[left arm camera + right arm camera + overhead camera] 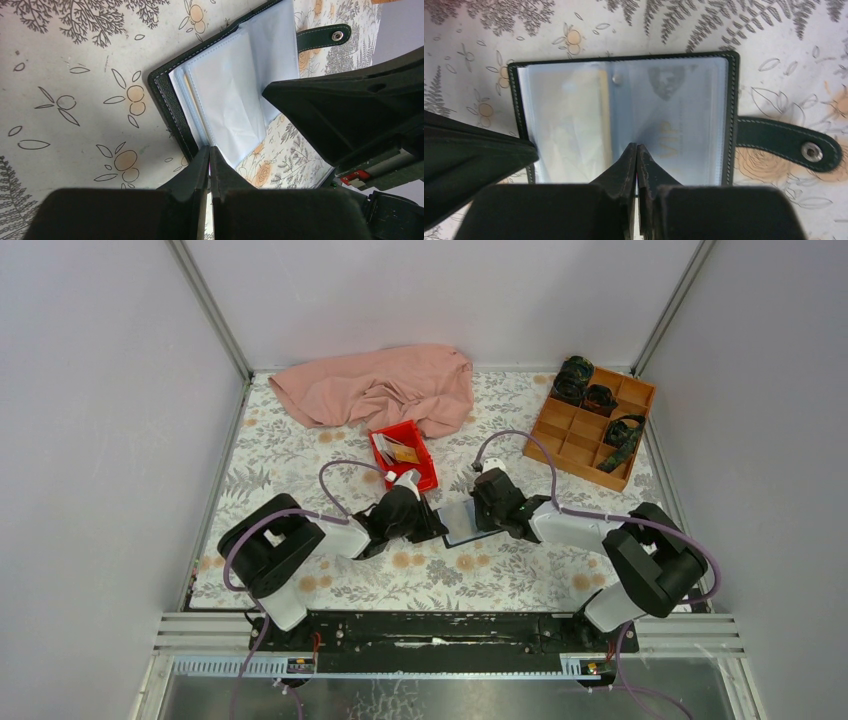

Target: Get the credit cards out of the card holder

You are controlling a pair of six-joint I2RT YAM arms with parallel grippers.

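The card holder has a black cover (dark green in places) with pale stitching along its rim. Its strap, right of the right fingers, matches the cover and carries a silver snap. The sleeves inside are cloudy pale blue. A gold-edged card shows through just left of those black fingers, and gold "VIP" lettering just right. Around the black left fingers, the worktop is off-white with grey ferns and orange blossoms.

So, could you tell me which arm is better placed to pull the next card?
Probably right: the right gripper, jaws shut, points at the VIP card in a clear sleeve of the card holder; the left gripper sits shut at its edge.
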